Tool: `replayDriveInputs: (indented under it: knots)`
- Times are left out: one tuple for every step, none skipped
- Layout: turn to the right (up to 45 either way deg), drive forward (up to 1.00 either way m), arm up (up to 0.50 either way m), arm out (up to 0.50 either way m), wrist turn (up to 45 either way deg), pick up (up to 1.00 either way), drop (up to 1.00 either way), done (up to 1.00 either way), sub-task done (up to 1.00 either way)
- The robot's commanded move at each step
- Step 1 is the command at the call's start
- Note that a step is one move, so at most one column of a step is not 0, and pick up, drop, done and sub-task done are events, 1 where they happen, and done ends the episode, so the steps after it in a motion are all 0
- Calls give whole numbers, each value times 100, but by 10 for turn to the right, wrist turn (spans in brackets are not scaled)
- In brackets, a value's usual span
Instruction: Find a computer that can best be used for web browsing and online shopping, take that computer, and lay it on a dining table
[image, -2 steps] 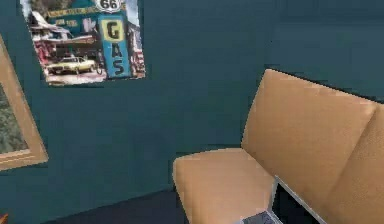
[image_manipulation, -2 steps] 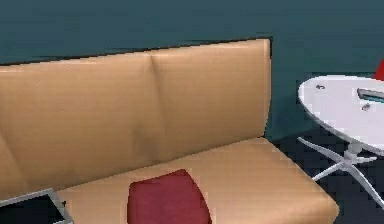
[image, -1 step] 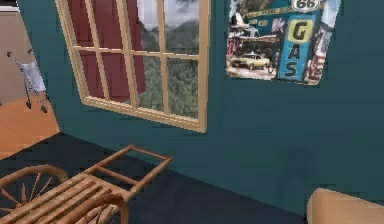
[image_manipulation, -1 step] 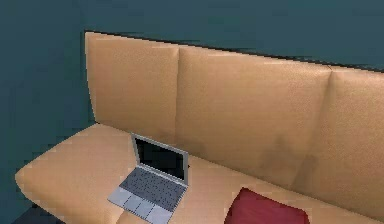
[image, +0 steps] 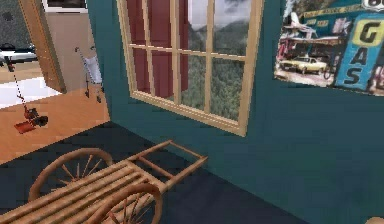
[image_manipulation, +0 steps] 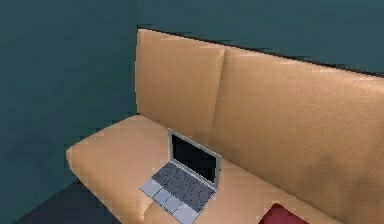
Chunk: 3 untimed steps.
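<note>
Quick status on the laptop run. The computer is basically found: there's an open laptop (image_manipulation: 185, 175) sitting on the seat of a tan sofa (image_manipulation: 260, 110), at about 6 o'clock in the arm side view, just under the middle. Dark screen is up, silvery keyboard deck lies flat on the cushion, and it's tilted a bit so the keyboard points toward 7 o'clock. It's resting on the seat, close to the backrest, with a dark red cushion (image_manipulation: 285, 213) peeking in at 5 o'clock. Teal wall behind the sofa from 9 to 12 o'clock.

Forward view is the same teal room: big wood-framed window (image: 190, 55) with red curtains at 12 o'clock, a retro gas station poster (image: 335, 45) at 2 o'clock, and a wooden cart with spoked wheels (image: 110, 185) down at 7 o'clock. At 9 o'clock a doorway (image: 55, 60) opens onto a room with an orange floor.

End effector: I can't tell its state from these shots, so I'm not going to guess.

Progress-wise, I'd call the "find" part done, since the laptop is right there on the arm's side and looks like the obvious pick for browsing and shopping. Everything else is left: reach out, get hold of it, lift it off the sofa, then hunt down a dining table and lay it flat there. My guess is that the doorway is the way to go looking.
</note>
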Motion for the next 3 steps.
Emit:
replayDriveInputs:
  knots:
    - [0, 0, 50, 0, 0, 0, 0, 0, 0]
    - [0, 0, 4, 0, 0, 0, 0, 0, 0]
    - [0, 0, 0, 18, 0, 0, 0, 0, 0]
